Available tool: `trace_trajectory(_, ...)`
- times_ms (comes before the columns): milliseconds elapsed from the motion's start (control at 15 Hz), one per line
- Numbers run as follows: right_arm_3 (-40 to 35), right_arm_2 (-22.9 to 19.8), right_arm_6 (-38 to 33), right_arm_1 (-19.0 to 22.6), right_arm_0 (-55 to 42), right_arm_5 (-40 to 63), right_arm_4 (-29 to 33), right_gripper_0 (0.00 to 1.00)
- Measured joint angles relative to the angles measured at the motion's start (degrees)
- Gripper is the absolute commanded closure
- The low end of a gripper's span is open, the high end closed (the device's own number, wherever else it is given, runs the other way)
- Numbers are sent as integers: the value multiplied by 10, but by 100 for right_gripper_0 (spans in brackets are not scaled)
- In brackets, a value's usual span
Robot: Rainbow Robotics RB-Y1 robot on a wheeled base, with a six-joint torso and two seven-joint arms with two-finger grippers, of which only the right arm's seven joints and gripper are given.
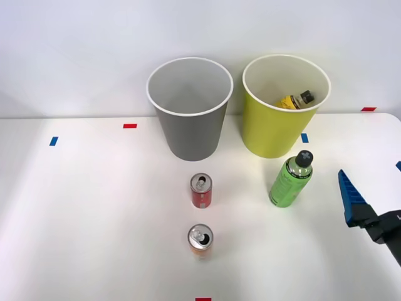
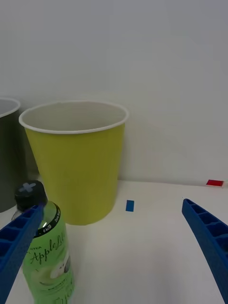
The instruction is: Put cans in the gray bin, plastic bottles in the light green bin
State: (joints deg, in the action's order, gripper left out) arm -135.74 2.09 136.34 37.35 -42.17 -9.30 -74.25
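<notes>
The right gripper (image 2: 114, 266) carries two bright blue, ribbed plastic fingers (image 2: 208, 237), wedge-shaped and tapering toward the tips. In the front view, at 4 o'clock, one blue finger (image 1: 351, 197) mounts on a black gripper body (image 1: 383, 229).

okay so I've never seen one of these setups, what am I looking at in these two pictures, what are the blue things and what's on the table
This is a two-armed robot sorting rubbish on a white table. One picture looks down from above its arms; the other comes from a camera on its right wrist. The blue ribbed pieces are the fingers of its right tool, open and holding nothing. On the table stand a gray bin, a light green bin with a yellow bottle inside, a green bottle upright by the tool, a red can and an orange can.
</notes>
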Motion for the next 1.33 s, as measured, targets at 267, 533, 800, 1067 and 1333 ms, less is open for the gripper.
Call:
trace_trajectory(267, 2, 3, -2, -67, -30, 6, 104, 0)
trace_trajectory(533, 2, 5, -9, -75, -44, 7, 148, 0)
trace_trajectory(800, 2, -3, -11, -76, -53, 10, 169, 0)
trace_trajectory(1067, 2, -28, -122, -83, -55, 46, 278, 0)
trace_trajectory(1333, 3, -22, -306, -95, -72, 40, 445, 0)
